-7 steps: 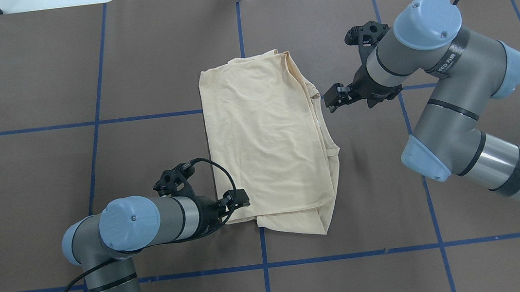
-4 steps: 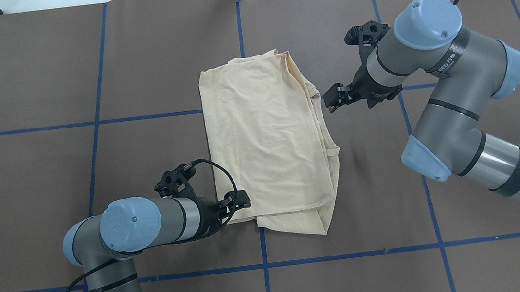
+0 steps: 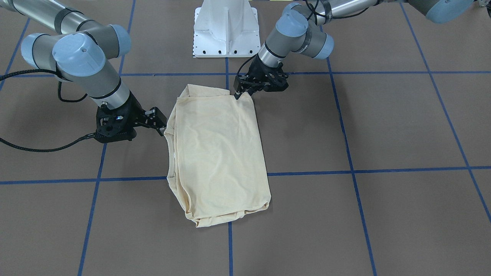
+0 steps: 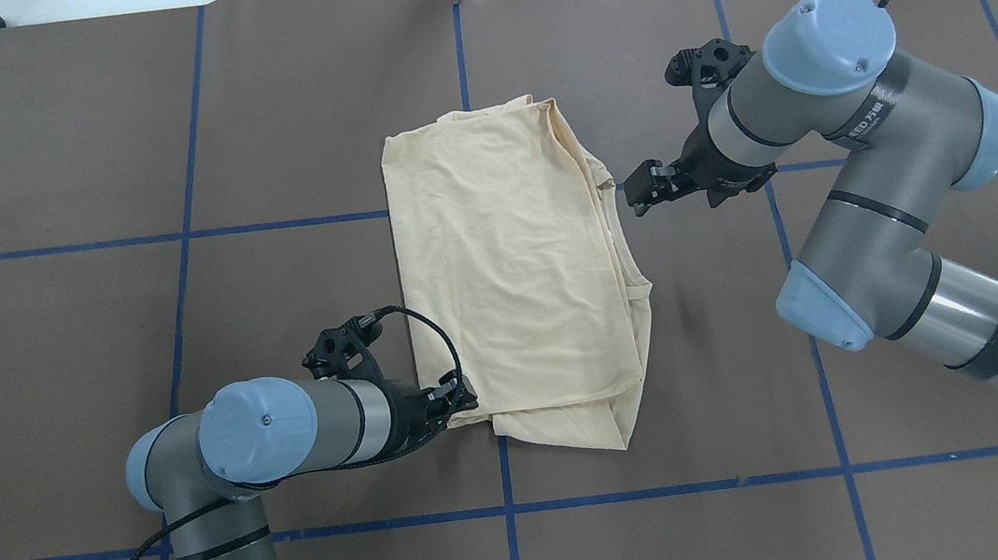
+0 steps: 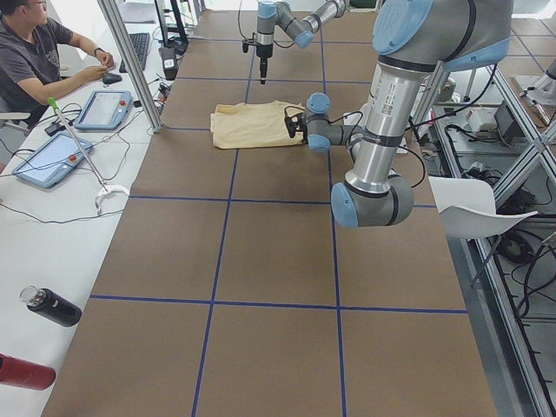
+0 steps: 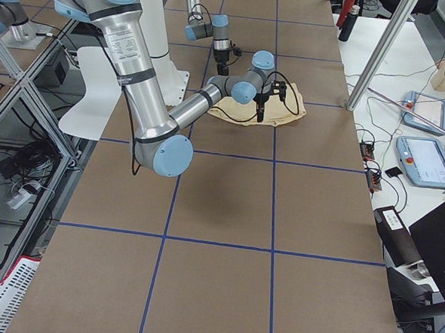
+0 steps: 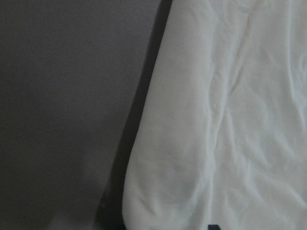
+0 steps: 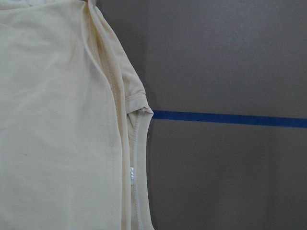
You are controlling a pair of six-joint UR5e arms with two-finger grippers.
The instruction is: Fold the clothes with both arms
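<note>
The pale cream-yellow shirt (image 4: 512, 269) lies folded into a rough rectangle in the middle of the table, print hidden. It also shows in the front-facing view (image 3: 218, 153). My left gripper (image 4: 463, 399) is low at the shirt's near left corner, touching its edge, jaws apparently open; the left wrist view shows that rounded fold (image 7: 192, 143) very close. My right gripper (image 4: 637, 194) is open and empty, just off the shirt's right edge by the neckline. The right wrist view shows the neckline and its small white tag (image 8: 132, 173). In the front-facing view the left gripper (image 3: 237, 93) is at the shirt's top corner and the right gripper (image 3: 161, 123) is at its left edge.
The table (image 4: 85, 271) is brown with blue tape lines. The white pedestal base (image 3: 225, 27) stands at the robot's side. An operator (image 5: 39, 52) sits at a side bench with tablets (image 5: 109, 109) and bottles (image 5: 50, 306).
My left gripper has begun to close at the shirt's near left corner. My right arm has shifted only slightly. The shirt has not moved.
</note>
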